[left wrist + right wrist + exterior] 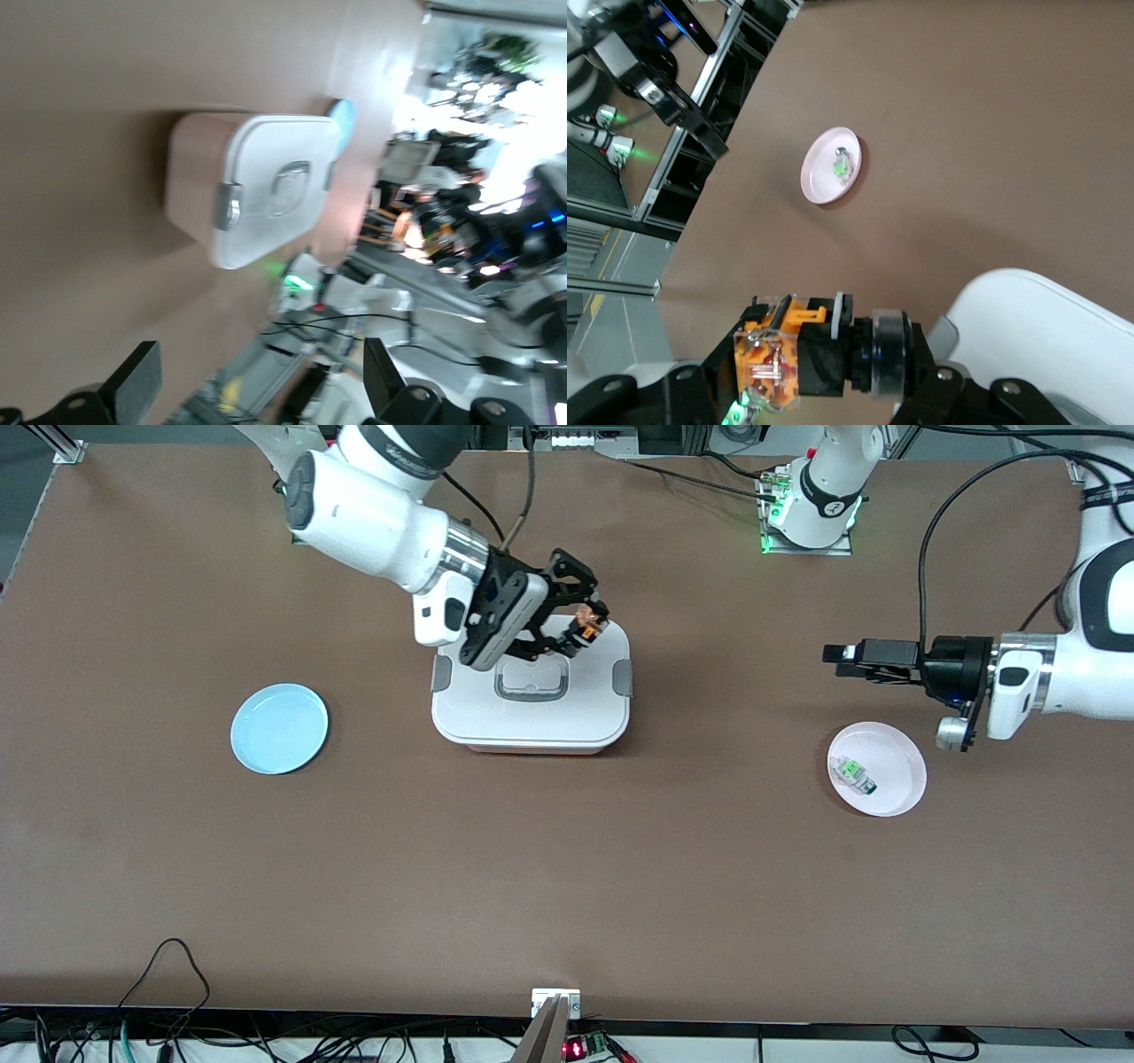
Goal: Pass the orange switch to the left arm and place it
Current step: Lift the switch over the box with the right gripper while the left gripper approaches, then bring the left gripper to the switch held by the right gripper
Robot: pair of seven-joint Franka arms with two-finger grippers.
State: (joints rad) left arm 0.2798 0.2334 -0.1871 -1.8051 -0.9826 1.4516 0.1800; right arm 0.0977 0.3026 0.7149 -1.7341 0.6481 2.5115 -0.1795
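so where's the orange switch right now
The orange switch is held in the right gripper, up in the air over the white box near the table's middle; the right wrist view shows it clamped.

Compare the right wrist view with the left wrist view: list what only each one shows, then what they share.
Only the right wrist view shows the orange switch clamped in the right gripper over the box, plus the pink plate carrying the green-and-white component.

Only the left wrist view shows the whole box lid with its recessed handle and a grey side clip, an edge of the blue plate, and the open, empty left gripper.

Both show the white box and the brown table.
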